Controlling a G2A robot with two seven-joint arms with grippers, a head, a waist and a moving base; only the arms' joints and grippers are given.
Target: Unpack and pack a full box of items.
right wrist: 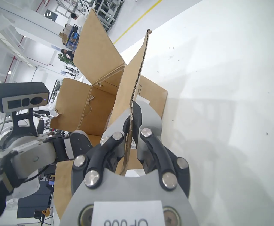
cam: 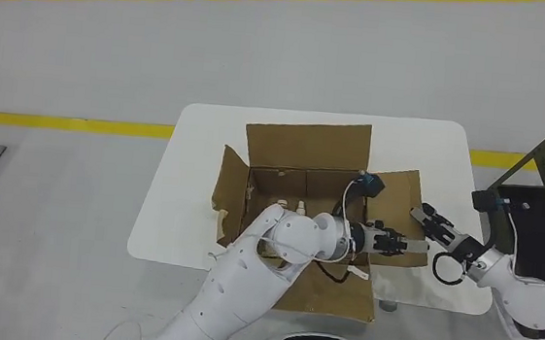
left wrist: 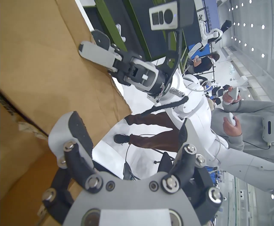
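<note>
1. Now the brown cardboard box [cam: 304, 148] sits in the middle of the white worktop [cam: 431, 145]. Its top is open and all its flaps are folded out.
2. Its right flap [right wrist: 125, 89] stands up a bit, out from the side of the box.
3. The right end effector [right wrist: 131, 119] comes in from the right side of the worktop. It is pinched tight on the thin edge of that flap, with one finger on each side of the cardboard.
4. The left end effector [left wrist: 130, 132] is over the near right corner of the box, just beside the same flap. Its two fingers [left wrist: 78, 128] are spread wide apart, and they hold nothing.
5. The two end effectors are close together and point at each other, but they do not touch.
</note>
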